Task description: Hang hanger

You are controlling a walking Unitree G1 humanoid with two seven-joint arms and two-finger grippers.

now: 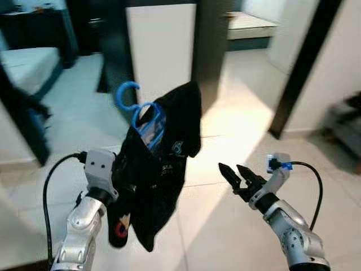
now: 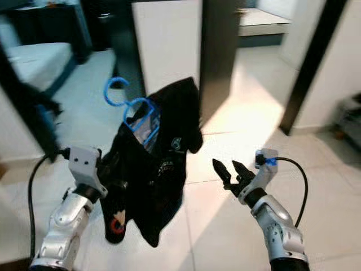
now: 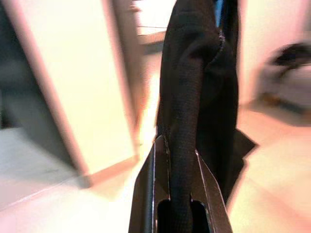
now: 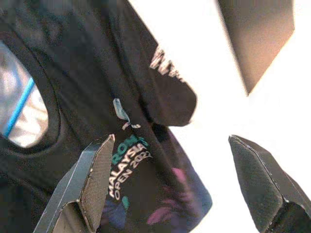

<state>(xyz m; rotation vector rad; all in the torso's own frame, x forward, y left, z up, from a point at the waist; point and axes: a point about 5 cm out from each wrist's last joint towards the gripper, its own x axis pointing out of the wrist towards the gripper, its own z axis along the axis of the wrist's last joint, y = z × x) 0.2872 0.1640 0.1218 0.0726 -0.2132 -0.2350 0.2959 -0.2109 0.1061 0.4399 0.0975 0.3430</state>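
A black T-shirt (image 1: pixel 163 158) hangs on a blue hanger (image 1: pixel 138 113) whose hook (image 1: pixel 125 93) points up. My left gripper (image 1: pixel 121 180) is shut on the shirt's shoulder, holding it up in front of me; in the left wrist view both fingers (image 3: pixel 146 194) clamp a fold of black cloth (image 3: pixel 194 107). To the right, my right gripper (image 1: pixel 236 172) is open and empty, a short way from the shirt's edge. The right wrist view looks between its fingers (image 4: pixel 97 179) at the shirt's printed chest (image 4: pixel 131 155).
A white wall panel (image 1: pixel 161 51) between dark door frames (image 1: pixel 211 51) stands straight ahead. A bed (image 1: pixel 28 68) lies at the far left, another bed (image 1: pixel 251 25) through the doorway. A dark post (image 1: pixel 304 68) rises at the right. Tiled floor (image 1: pixel 225 226) stretches below.
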